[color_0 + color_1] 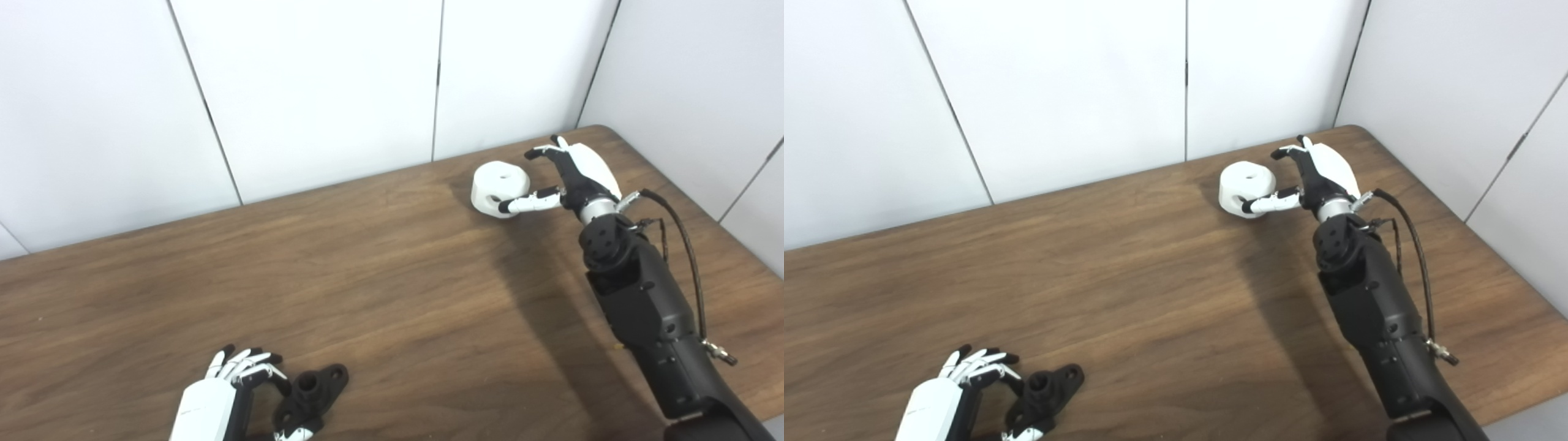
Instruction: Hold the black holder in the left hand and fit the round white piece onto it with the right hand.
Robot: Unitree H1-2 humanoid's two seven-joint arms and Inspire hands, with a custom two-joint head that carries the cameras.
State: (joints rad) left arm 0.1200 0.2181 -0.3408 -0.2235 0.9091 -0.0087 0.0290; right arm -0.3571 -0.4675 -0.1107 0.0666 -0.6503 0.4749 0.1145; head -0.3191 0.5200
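1. A wooden table [392, 288] is standing against plain white wall panels [318, 86], with no container showing anywhere on it.
2. The round white piece [499, 187] is sitting near the table's far right corner, a small hole in its top face and another in its side.
3. The right hand [566, 174] is reaching in just beside the white piece, fingers curled over toward its far side and thumb lying against its near side; the hand is wide open beside the piece, and it is not gripping it.
4. The black holder [1046, 387] is lying well apart from the white piece, at the table's near left edge, a raised socket at its middle and flat lugs with holes at its ends.
5. The left hand [968, 392] is closing around the holder's near end, fingers arched beside it and thumb underneath; a firm grip is not certain.
6. Both parts are looking like rigid, light plastic prints; the white piece is likely smooth, so a grasp across its flat sides seems safest, keeping the hole clear.
7. The holder is probably best held by a lug, leaving the socket free.
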